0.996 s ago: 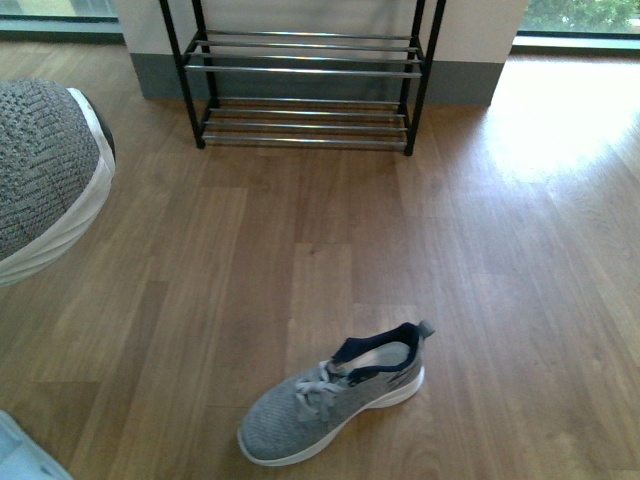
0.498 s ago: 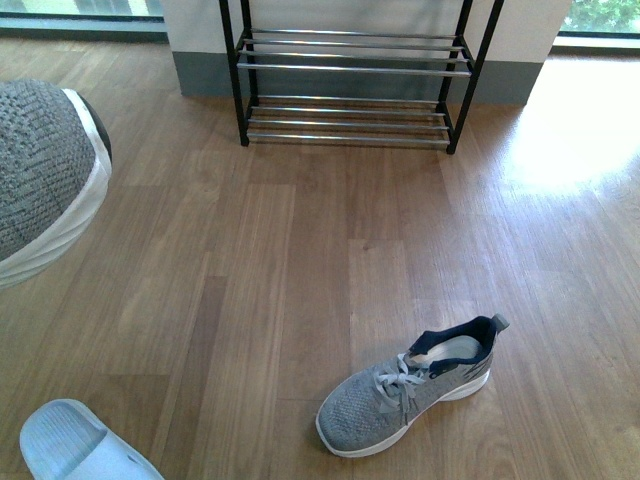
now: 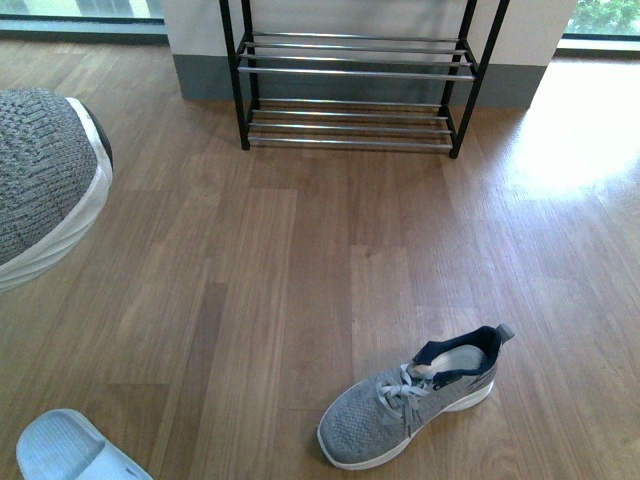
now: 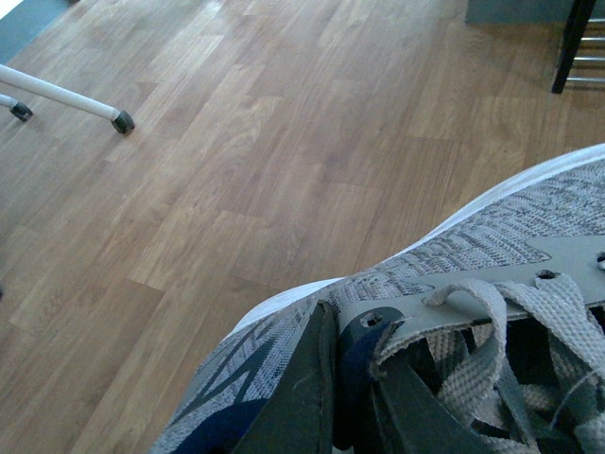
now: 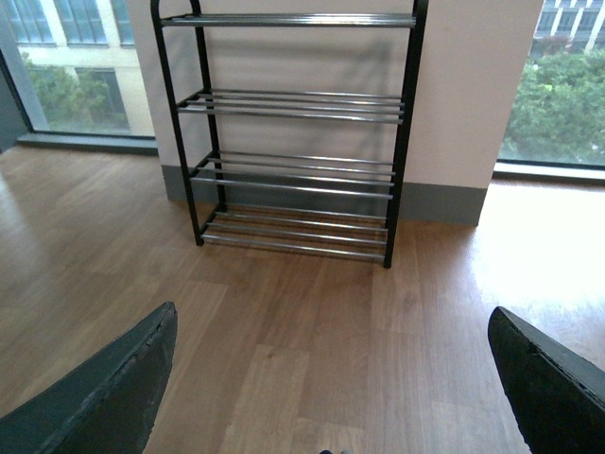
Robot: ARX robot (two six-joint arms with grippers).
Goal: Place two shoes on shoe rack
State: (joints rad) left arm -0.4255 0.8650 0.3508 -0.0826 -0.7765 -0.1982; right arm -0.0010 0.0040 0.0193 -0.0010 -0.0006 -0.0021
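Transport explains the hold: our left gripper (image 4: 354, 383) pinches one shoe (image 3: 40, 180) raised off the floor (image 3: 300, 250), bound for the shoe rack (image 3: 350, 72) ahead, while our right gripper (image 5: 331, 397) hangs spread, free for the other shoe (image 3: 410, 402) lying nearby.

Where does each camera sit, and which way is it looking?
Front: on the body, facing the rack across the floor; floor shoe ahead, held shoe at left; no arm shows.
Left wrist: on the left arm, looking along the left gripper clamped on the held shoe.
Right wrist: on the right arm, facing the rack past the open right gripper.
Shared: front and right wrist show the rack; front and left wrist, the held shoe.
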